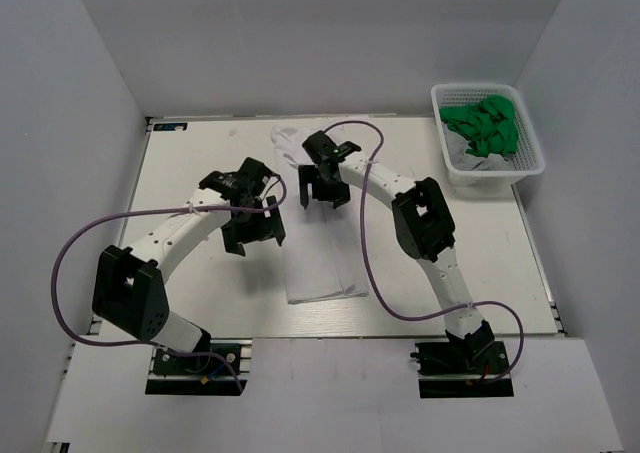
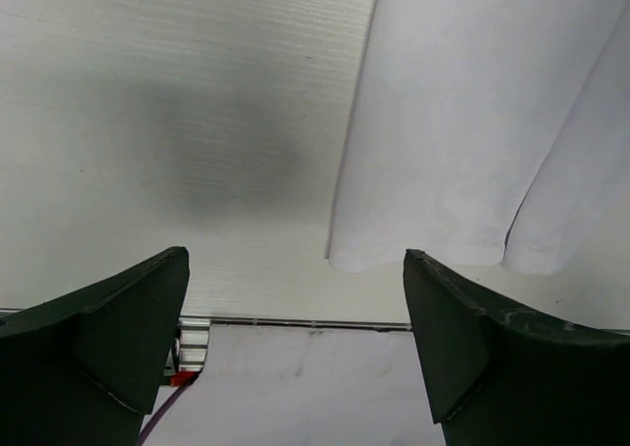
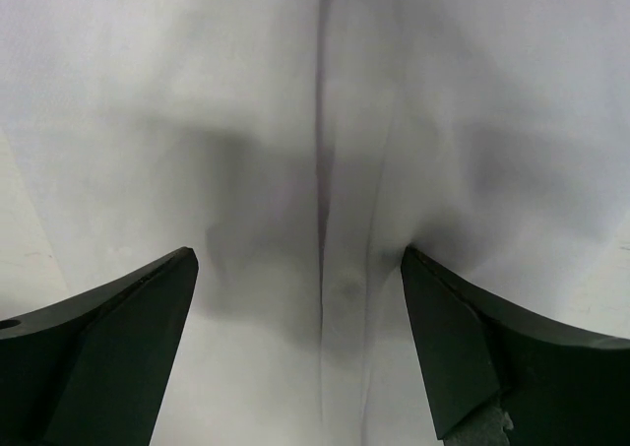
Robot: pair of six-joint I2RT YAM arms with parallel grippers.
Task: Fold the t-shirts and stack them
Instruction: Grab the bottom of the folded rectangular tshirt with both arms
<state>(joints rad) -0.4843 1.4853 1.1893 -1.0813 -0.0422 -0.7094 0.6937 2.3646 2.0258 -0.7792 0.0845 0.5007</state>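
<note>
A white t-shirt (image 1: 318, 241) lies folded into a long strip down the middle of the table, running from the back edge towards the front. My left gripper (image 1: 254, 235) is open and empty just left of the strip; in its wrist view the shirt's near end (image 2: 463, 121) shows at upper right. My right gripper (image 1: 324, 190) is open above the upper part of the shirt, its fingertips (image 3: 148, 298) low over the white cloth (image 3: 325, 151), where a fold seam runs between the jaws. A green t-shirt (image 1: 484, 123) lies crumpled in the basket.
A white plastic basket (image 1: 445, 151) stands at the back right corner of the table. The table's front edge (image 2: 295, 321) with a metal rail lies on the near side of my left gripper. Grey walls enclose the table on three sides.
</note>
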